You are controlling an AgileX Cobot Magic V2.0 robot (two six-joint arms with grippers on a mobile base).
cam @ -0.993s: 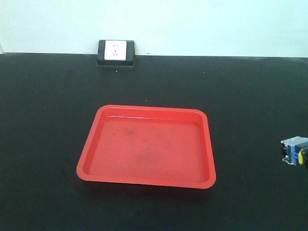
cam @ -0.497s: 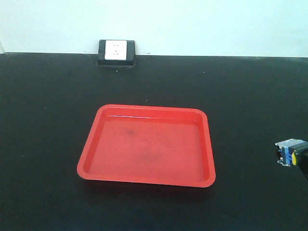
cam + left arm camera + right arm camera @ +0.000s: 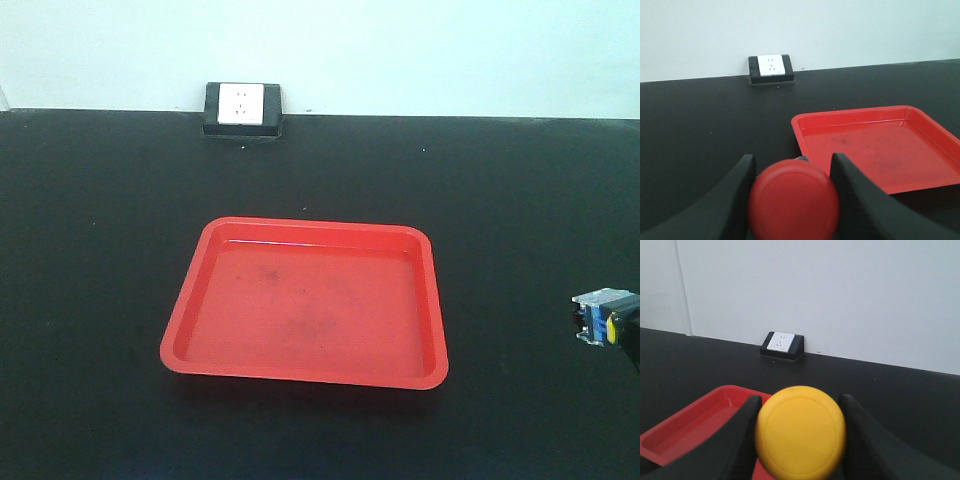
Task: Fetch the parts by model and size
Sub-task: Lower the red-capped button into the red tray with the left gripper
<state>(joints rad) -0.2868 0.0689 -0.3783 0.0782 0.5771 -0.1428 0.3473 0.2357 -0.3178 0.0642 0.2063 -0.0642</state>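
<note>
Front view: a red tray [image 3: 305,378] sits mid-counter [image 3: 100,250]. At the far right edge, well apart from it, shows a blue-grey base, probably the yellow-capped switch [image 3: 598,318].

Left wrist: the left pincer [image 3: 792,167] clamps the red-capped switch [image 3: 794,202], near-left of the tray.

Right wrist: the right pincer [image 3: 800,402] grips the yellow-capped switch [image 3: 800,432] between its fingers.

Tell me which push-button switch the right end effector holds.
The yellow-capped switch, in the right end effector; the red-capped switch sits in the left end effector.
</note>
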